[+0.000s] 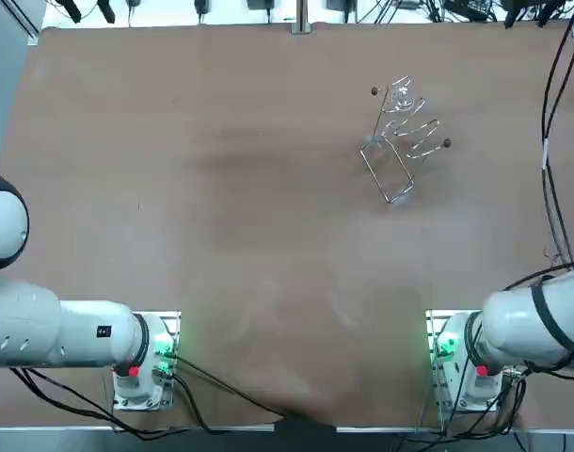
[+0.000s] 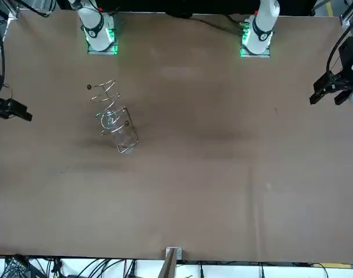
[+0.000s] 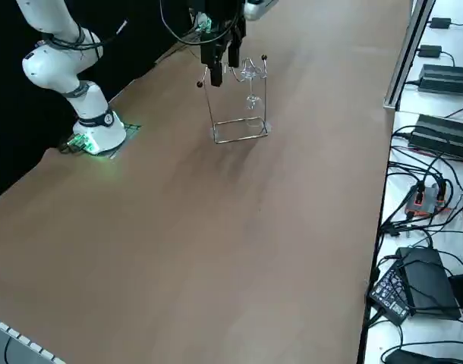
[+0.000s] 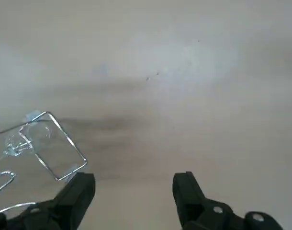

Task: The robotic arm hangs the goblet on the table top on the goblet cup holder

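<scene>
Right gripper [image 4: 134, 184] spread wide, holding nothing; the goblet [image 3: 251, 76] on the holder [image 4: 68, 137] hangs outside its 2 fingers [image 4: 79, 189].

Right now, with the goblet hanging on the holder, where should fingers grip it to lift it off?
Probably the glass below the holder's top wires, coming in level from the side: the goblet hangs under wavy wires that cover it from above. The right gripper, fingers open, is apart from it.

One goblet [image 3: 250, 76], one wire holder [image 3: 239, 110], one tool [image 4: 134, 179] raised near it
</scene>
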Motion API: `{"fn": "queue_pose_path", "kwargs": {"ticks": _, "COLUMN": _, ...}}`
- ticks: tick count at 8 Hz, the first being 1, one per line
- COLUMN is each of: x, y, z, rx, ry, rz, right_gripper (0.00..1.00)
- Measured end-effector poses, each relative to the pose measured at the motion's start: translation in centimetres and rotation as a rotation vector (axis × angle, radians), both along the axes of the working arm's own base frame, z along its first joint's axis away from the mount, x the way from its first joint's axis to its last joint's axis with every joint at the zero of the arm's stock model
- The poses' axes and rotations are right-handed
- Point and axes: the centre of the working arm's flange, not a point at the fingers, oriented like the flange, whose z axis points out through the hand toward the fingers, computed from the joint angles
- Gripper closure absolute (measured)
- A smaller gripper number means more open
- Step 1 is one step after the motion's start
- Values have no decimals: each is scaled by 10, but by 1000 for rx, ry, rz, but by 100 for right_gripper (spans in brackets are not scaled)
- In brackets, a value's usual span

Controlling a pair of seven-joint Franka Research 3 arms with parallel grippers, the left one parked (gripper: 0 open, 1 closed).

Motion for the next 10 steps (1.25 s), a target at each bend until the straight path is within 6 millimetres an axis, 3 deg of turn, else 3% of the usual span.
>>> {"fn": "queue_pose_path", "kwargs": {"ticks": 6, "x": -10, "y": -2, "z": -15, "rx": 33, "ry": 7, "rz": -17, "right_gripper": 0}}
{"fn": "queue_pose_path", "kwargs": {"ticks": 10, "x": -19, "y": -1, "z": -10, "rx": 30, "ry": 2, "rz": -29, "right_gripper": 0}}
